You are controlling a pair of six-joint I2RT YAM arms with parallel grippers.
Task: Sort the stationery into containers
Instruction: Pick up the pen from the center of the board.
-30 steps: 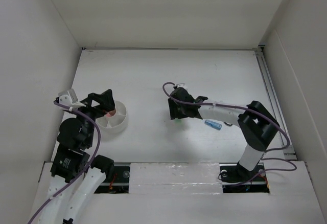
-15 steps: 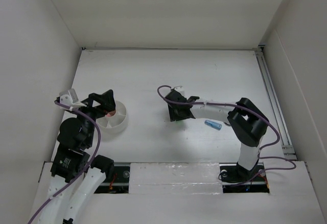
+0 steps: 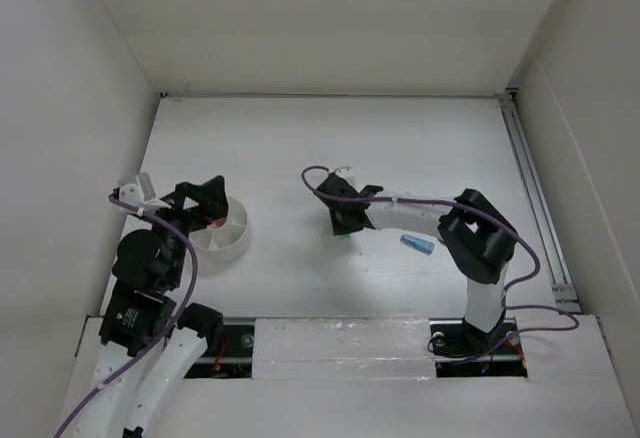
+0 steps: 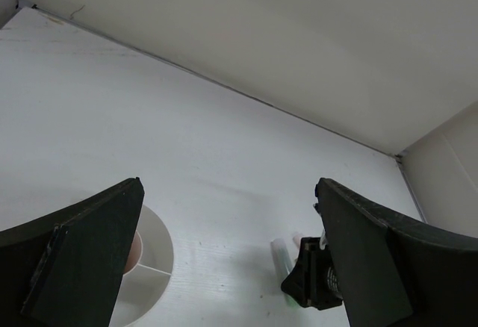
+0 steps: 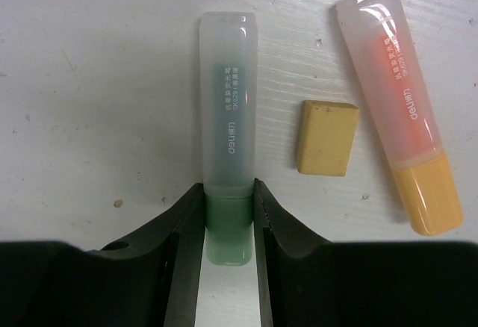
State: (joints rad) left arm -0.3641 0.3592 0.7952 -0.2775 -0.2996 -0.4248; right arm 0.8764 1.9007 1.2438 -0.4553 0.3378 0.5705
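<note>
The right tool clasps the green marker at its cap

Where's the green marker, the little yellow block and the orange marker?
green marker [image 5: 228, 139], right wrist view, on its clear cap.
yellow block [image 5: 326, 137], right wrist view, on its top face.
orange marker [image 5: 392, 110], right wrist view, on its clear cap.

Frosted translucent plastic, glossy: green marker, orange marker. Matt, dull, lightly soiled: yellow block. White, matt, scratched, speckled: worktop. Smooth matt black plastic: right claw.
</note>
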